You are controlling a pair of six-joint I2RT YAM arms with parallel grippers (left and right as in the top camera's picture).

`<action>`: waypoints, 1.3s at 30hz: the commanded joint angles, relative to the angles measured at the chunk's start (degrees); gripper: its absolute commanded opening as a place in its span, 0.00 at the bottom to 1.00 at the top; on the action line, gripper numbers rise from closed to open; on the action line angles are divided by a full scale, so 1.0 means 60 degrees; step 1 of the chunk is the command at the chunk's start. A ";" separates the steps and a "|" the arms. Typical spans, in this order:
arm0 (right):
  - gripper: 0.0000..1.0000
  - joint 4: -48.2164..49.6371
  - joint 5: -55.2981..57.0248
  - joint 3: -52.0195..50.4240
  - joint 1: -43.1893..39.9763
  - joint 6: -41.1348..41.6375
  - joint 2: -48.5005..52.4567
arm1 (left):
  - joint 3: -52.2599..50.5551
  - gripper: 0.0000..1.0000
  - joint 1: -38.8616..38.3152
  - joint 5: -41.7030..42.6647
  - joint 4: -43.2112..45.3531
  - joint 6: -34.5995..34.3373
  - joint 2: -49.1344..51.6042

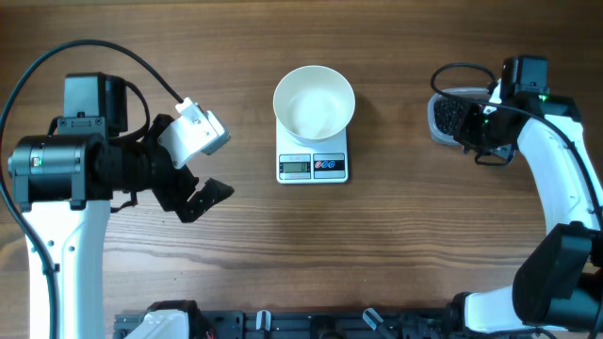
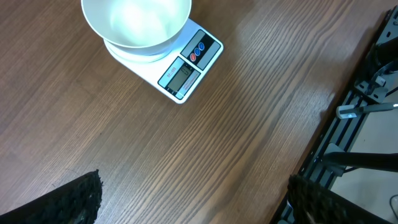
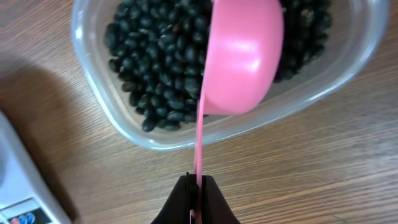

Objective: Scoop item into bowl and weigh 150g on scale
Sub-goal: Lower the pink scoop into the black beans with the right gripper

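Note:
The white bowl (image 1: 314,102) stands on the small white scale (image 1: 313,167) at the table's middle; both also show in the left wrist view, bowl (image 2: 134,22) on scale (image 2: 186,71), and the bowl looks empty. The item, small black beans (image 3: 155,74), fills a clear plastic tub (image 3: 124,127) at the far right (image 1: 448,115). My right gripper (image 3: 198,186) is shut on the thin handle of a pink scoop (image 3: 242,56), whose cup hangs over the beans with its outer side toward the camera. My left gripper (image 2: 199,211) (image 1: 200,198) is open over bare wood, left of the scale.
A corner of the scale (image 3: 18,186) lies left of the tub in the right wrist view. A black rail (image 2: 348,124) runs along the table's front edge. Bare wood lies between scale and tub.

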 commanded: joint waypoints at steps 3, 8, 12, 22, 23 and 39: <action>0.04 -0.0153 -0.0856 0.0066 -0.0058 -0.0277 0.0029 | 0.0135 1.00 0.0051 0.0069 -0.0011 0.0091 -0.0113; 0.04 -0.0193 -0.1257 0.0066 -0.0350 -0.0262 0.0025 | 0.0135 1.00 0.0051 0.0069 -0.0011 0.0091 -0.0113; 0.04 -0.0178 -0.1628 0.0066 -0.0612 -0.0262 0.0015 | 0.0135 1.00 0.0051 0.0069 -0.0011 0.0091 -0.0113; 0.04 -0.0189 -0.2448 0.0066 -0.1359 -0.0288 0.0015 | 0.0135 1.00 0.0051 0.0069 -0.0011 0.0091 -0.0113; 0.04 -0.0189 -0.2499 0.0066 -0.1432 -0.0302 0.0015 | 0.0135 1.00 0.0051 0.0069 -0.0011 0.0091 -0.0113; 0.04 -0.0189 -0.4211 0.0066 -0.2393 -0.1056 0.0015 | 0.0135 1.00 0.0051 0.0069 -0.0011 0.0091 -0.0113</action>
